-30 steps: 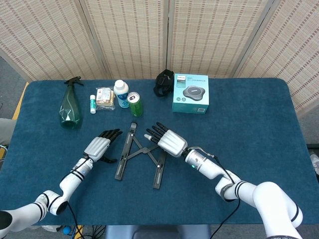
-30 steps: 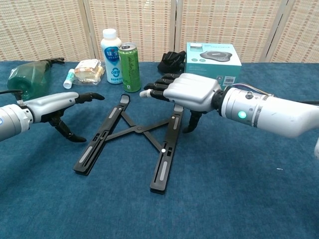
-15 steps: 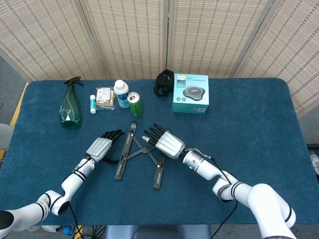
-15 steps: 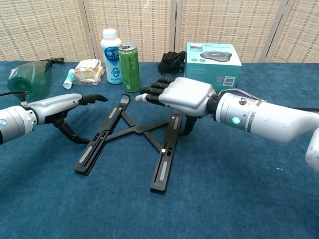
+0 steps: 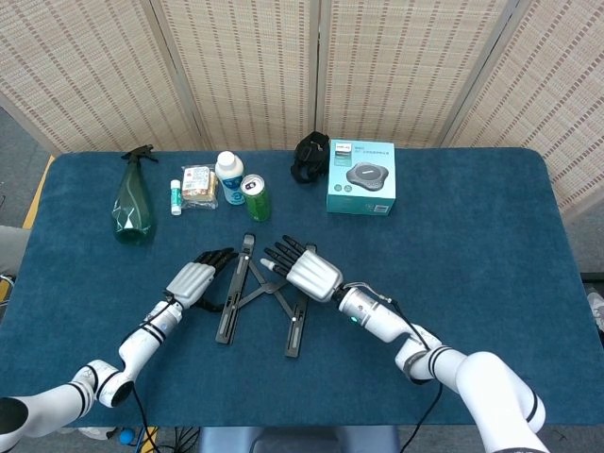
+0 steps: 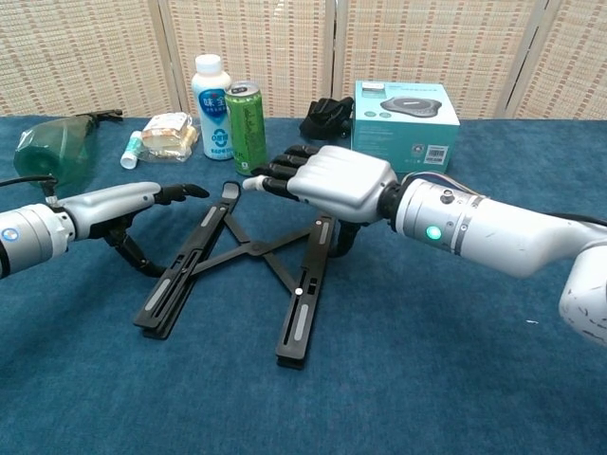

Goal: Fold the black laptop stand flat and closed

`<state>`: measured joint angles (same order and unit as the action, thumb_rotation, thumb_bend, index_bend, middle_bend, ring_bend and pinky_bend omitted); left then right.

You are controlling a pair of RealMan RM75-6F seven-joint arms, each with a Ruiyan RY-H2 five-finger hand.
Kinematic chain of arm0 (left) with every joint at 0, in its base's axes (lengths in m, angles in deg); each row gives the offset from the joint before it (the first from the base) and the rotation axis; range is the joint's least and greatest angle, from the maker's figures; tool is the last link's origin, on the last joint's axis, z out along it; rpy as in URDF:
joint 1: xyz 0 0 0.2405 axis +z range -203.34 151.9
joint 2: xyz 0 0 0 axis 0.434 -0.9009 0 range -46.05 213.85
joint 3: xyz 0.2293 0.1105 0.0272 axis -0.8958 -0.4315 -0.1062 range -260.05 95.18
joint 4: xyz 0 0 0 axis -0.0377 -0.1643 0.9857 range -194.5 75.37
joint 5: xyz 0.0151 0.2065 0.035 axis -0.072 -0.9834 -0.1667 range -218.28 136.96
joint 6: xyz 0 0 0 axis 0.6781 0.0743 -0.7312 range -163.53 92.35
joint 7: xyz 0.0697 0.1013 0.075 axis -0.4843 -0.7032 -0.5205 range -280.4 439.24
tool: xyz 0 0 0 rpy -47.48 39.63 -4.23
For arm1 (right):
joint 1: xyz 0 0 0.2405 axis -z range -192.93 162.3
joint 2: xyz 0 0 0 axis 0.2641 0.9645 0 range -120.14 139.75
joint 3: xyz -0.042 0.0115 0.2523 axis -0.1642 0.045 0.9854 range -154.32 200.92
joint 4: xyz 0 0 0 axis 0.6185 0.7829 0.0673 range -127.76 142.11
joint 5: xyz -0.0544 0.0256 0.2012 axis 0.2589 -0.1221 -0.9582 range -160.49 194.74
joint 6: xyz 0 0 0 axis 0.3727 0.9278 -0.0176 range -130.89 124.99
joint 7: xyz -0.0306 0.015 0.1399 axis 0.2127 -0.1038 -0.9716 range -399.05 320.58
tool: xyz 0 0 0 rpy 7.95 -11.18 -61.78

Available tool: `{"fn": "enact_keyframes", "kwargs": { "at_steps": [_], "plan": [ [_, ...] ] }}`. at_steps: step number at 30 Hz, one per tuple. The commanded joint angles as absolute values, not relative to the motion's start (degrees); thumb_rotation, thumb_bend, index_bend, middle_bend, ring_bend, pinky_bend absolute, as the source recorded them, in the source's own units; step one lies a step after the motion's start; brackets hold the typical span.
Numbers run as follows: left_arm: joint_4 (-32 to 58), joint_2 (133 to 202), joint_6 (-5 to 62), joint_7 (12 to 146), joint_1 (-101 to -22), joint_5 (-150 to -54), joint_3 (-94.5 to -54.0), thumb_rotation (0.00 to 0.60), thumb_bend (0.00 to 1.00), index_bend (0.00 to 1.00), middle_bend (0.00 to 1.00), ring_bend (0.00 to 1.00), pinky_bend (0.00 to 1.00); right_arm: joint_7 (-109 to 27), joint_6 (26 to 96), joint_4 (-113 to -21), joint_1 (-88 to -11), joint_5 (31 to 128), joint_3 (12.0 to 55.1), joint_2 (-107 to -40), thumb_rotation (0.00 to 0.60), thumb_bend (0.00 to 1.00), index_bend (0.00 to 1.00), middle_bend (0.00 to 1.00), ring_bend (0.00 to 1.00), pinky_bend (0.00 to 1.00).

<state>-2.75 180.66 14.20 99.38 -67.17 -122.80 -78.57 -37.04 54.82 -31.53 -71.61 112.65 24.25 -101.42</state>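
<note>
Both robot hands flank the black laptop stand, fingers spread, holding nothing

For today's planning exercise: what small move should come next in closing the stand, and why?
Probably push the two rails of the black X-shaped laptop stand closer together: they are splayed apart, with the left hand outside one rail and the right hand over the other.

Woven beige folding screen behind, blue-covered table, grey floor at left
</note>
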Motion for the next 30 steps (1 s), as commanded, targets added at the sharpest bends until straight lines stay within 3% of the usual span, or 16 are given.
{"fn": "enact_keyframes", "kwargs": {
  "at_steps": [1, 30],
  "plan": [
    [-2.5, 180.4, 13.9, 99.7, -67.3, -122.9, -78.7, 0.600, 0.14, 0.00, 0.00, 0.00, 0.03, -37.5, 55.2, -30.8, -71.9, 112.8, 24.3, -102.1, 0.600, 0.00, 0.00, 0.00, 0.00, 0.00],
    [1.0, 180.4, 13.5, 100.1, -69.6, -124.8, -78.9, 0.600, 0.14, 0.00, 0.00, 0.00, 0.03, -38.2, 57.2, -29.1, -75.1, 112.1, 26.8, -105.8, 0.600, 0.00, 0.00, 0.00, 0.00, 0.00]
  ]
}}
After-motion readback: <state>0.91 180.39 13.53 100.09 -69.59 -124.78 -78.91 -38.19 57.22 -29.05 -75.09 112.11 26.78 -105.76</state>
